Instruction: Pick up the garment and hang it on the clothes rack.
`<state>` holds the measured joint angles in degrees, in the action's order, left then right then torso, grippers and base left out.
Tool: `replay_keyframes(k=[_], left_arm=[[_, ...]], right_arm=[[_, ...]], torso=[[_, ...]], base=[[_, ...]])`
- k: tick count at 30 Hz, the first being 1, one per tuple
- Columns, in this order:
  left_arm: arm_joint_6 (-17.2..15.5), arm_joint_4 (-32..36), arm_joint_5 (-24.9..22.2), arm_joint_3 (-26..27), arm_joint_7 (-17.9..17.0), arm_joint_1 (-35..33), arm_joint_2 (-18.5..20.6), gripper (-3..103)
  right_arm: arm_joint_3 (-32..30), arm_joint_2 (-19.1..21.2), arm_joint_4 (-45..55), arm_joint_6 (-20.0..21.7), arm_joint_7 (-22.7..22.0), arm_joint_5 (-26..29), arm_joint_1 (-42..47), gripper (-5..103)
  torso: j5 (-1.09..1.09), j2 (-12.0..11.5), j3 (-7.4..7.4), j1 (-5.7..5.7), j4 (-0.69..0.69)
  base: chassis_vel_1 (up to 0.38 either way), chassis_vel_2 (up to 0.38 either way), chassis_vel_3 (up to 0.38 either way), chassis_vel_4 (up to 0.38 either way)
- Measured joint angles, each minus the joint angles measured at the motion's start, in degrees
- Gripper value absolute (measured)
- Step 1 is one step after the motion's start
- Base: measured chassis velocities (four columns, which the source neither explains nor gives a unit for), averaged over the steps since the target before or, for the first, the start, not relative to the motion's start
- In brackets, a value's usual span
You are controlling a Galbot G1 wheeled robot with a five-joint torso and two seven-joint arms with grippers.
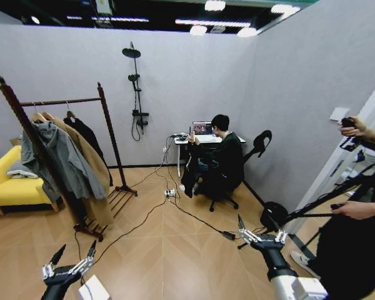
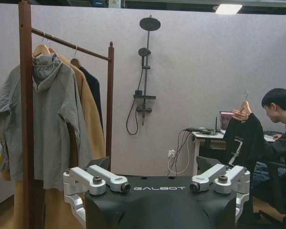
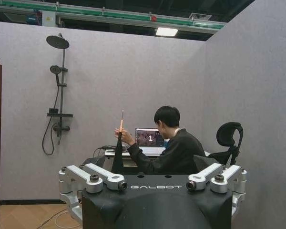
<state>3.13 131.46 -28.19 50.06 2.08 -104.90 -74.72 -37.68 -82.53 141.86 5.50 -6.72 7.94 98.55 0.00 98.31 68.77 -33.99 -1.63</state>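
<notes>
A seated person at the desk holds up the garment (image 2: 245, 136), a black top on a light wooden hanger; the right wrist view catches it edge-on (image 3: 117, 155). The clothes rack (image 1: 62, 101) stands at the left, a dark red-brown frame with knobbed posts (image 2: 25, 105) and a slatted base. A grey hooded jacket (image 1: 62, 159) and a tan coat (image 1: 97, 169) hang on it. My left gripper (image 1: 73, 251) is open low at the front left, nothing in it. My right gripper (image 1: 260, 229) is open low at the front right, also holding nothing. Both are far from the garment and the rack.
Black cables (image 1: 175, 209) and a power strip trail across the wooden floor between me and the desk (image 1: 203, 140). A yellow sofa (image 1: 6, 181) stands behind the rack. At the right a person holds a tripod (image 1: 337, 197). Another dark garment (image 1: 86, 134) hangs at the rack's far end.
</notes>
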Motion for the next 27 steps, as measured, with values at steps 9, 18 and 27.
replay_keyframes(k=[9, 18, 27], left_arm=[[0.00, 0.00, 0.00, 0.00, 0.00, 0.00, 0.00, 100], [0.00, 0.00, 0.00, 0.00, 0.00, 0.00, 0.00, 100], [0.00, 0.00, 0.00, 0.00, 0.00, 0.00, 0.00, 100]], right_arm=[[0.52, 0.02, -1.28, -2.61, 1.26, -0.84, -1.23, 100], [-0.69, -0.07, -0.95, -4.61, 3.18, -0.88, -0.06, 100], [-0.58, -0.24, -1.64, -4.76, 1.16, -1.03, -0.36, 100]], torso=[[0.00, 0.00, 0.00, 0.00, 0.00], [0.00, 0.00, 0.00, 0.00, 0.00], [0.00, 0.00, 0.00, 0.00, 0.01]], base=[[0.000, 0.000, 0.000, 0.000], [0.000, 0.000, 0.000, 0.000], [0.000, 0.000, 0.000, 0.000]])
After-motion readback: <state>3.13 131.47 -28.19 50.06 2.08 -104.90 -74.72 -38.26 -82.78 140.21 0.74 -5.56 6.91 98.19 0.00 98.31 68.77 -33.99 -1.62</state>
